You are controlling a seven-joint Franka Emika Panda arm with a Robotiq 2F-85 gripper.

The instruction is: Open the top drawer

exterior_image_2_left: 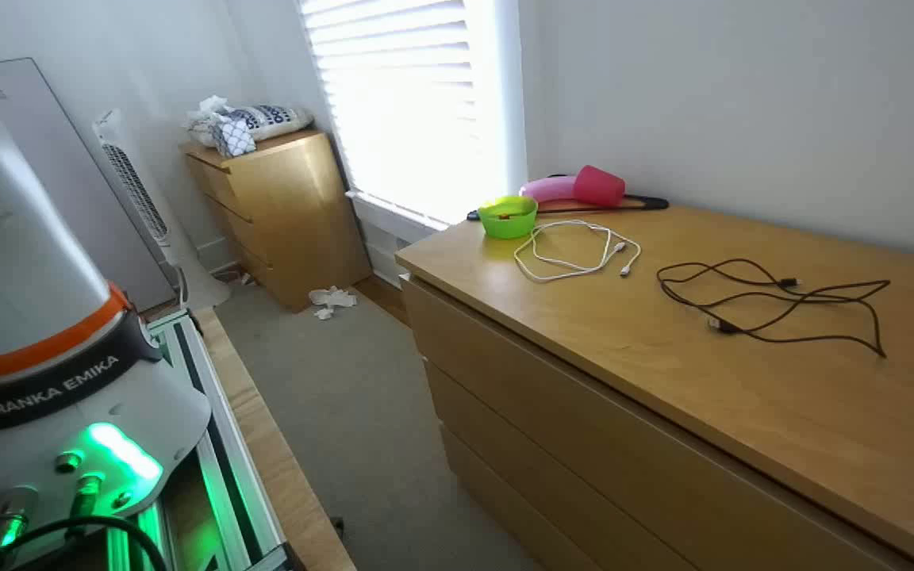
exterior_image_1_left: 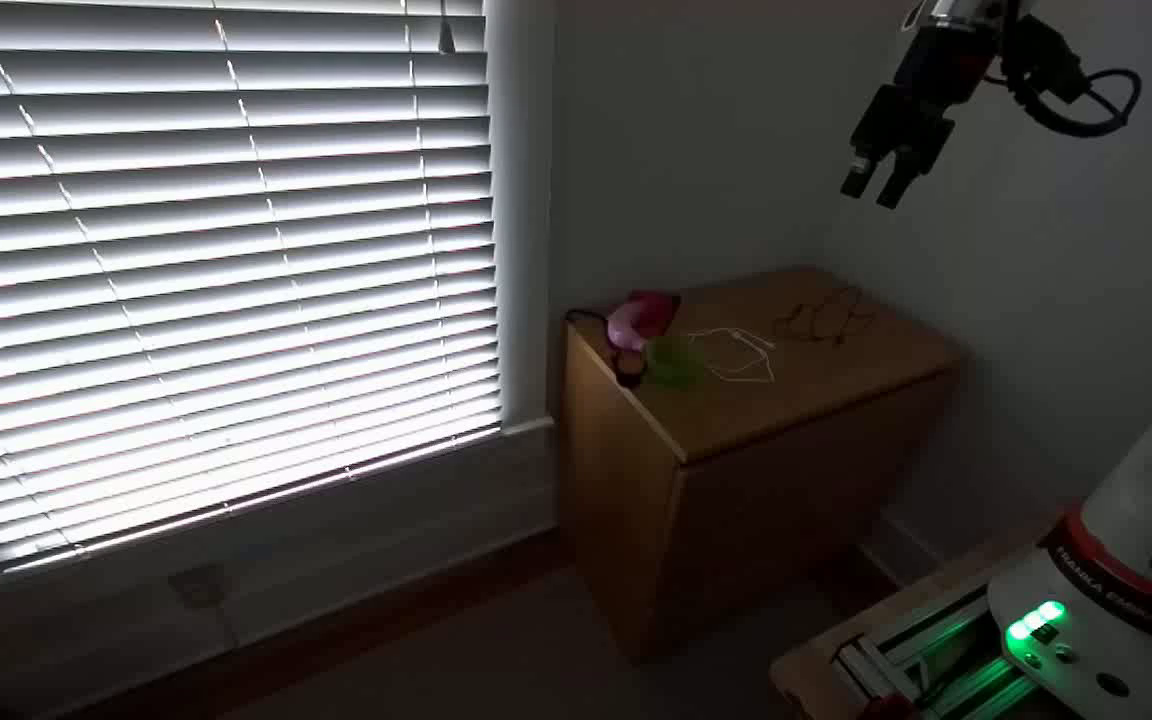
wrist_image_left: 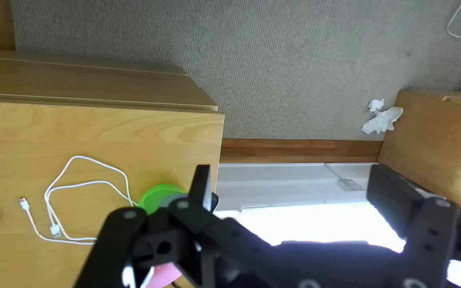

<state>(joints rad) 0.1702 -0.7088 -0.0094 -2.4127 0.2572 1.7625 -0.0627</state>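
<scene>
Wrist view, unlike an exterior view of the closed top drawer (exterior_image_2_left: 608, 444), shows the gripper (wrist_image_left: 294, 192) spread wide.

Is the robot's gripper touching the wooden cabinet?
No, in an exterior view the gripper hangs open in mid-air, above and apart from the wooden cabinet.

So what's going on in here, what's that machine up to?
A robot arm is here to open the top drawer of the wooden dresser, but it isn't handling anything at this moment. Its gripper hangs in the air, away from the dresser, with its jaws apart and nothing between them. The top drawer looks closed, so the job isn't done yet. A green bowl and a white cable sit on top of the dresser, among other things.
</scene>
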